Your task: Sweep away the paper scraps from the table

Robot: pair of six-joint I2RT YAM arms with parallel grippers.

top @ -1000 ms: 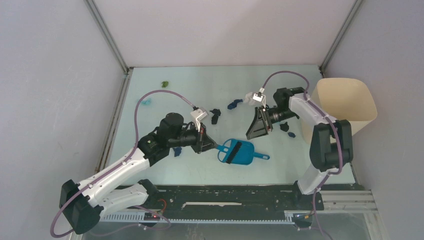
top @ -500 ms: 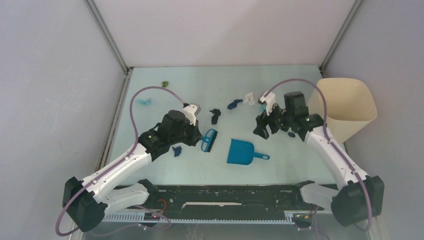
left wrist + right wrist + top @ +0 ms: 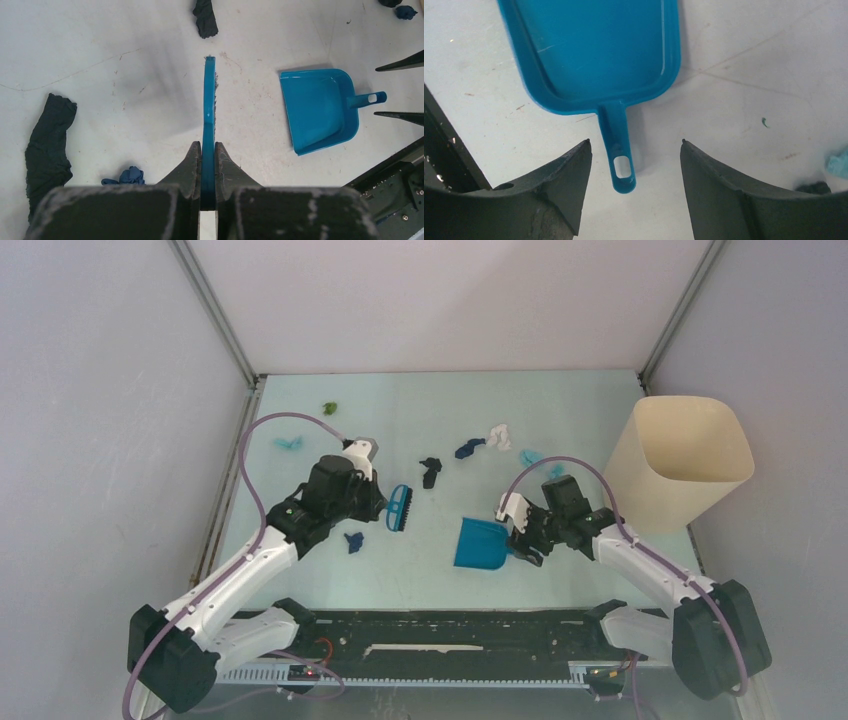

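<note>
My left gripper (image 3: 384, 506) is shut on the small blue hand brush (image 3: 400, 508). The left wrist view shows the brush (image 3: 209, 100) edge-on between the fingers (image 3: 208, 146). The blue dustpan (image 3: 480, 543) lies on the pale green table (image 3: 400, 570). My right gripper (image 3: 518, 540) is open, with the dustpan handle (image 3: 619, 157) between its fingers (image 3: 634, 143), untouched. Paper scraps lie around: a blue one (image 3: 353, 540) by the left arm, black (image 3: 430, 470), navy (image 3: 466, 449), white (image 3: 499, 433), cyan (image 3: 529, 455), cyan (image 3: 289, 443) and green (image 3: 329, 407).
The tall cream bin (image 3: 690, 455) stands at the right, just beyond the right arm. Metal rails (image 3: 232, 470) run along the table's left edge and a black base rail (image 3: 450, 635) along the near edge. A dark scrap (image 3: 47, 145) lies by the left wrist.
My left gripper has carried the brush off the dustpan and back to the left. My right arm has swung from the middle of the table down to the dustpan's handle.
</note>
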